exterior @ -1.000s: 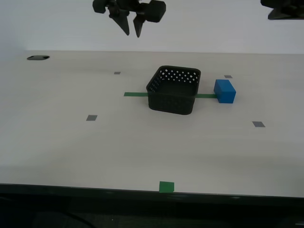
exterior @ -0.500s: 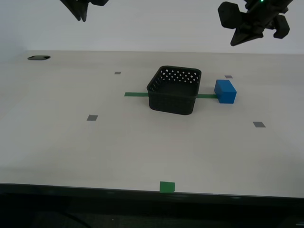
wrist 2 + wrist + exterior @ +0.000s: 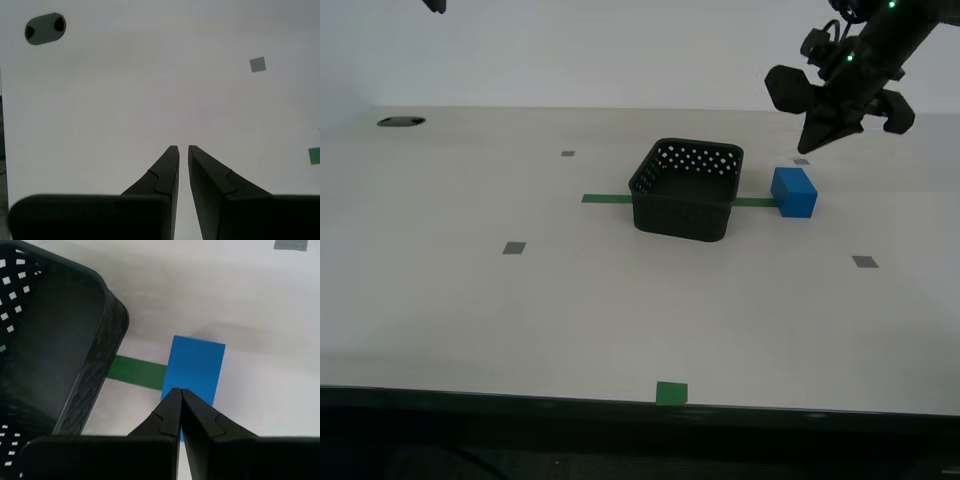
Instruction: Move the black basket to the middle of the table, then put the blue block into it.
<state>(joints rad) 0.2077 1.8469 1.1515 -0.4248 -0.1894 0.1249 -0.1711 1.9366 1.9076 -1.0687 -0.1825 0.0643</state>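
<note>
Grippers both clenched and empty, my first gripper [image 3: 808, 147] now lower above block [image 3: 794, 192], basket [image 3: 686, 188] unmoved, my second gripper [image 3: 181, 148] gone from exterior view.

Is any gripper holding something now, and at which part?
Nothing is held. My first gripper hangs shut above the blue block; my second gripper is empty.

Exterior view faces the pale beige bench [image 3: 470, 300] from its front edge. First wrist view looks down closely, sharing the small bright blue cuboid block [image 3: 195, 367] [image 3: 793, 191].
</note>
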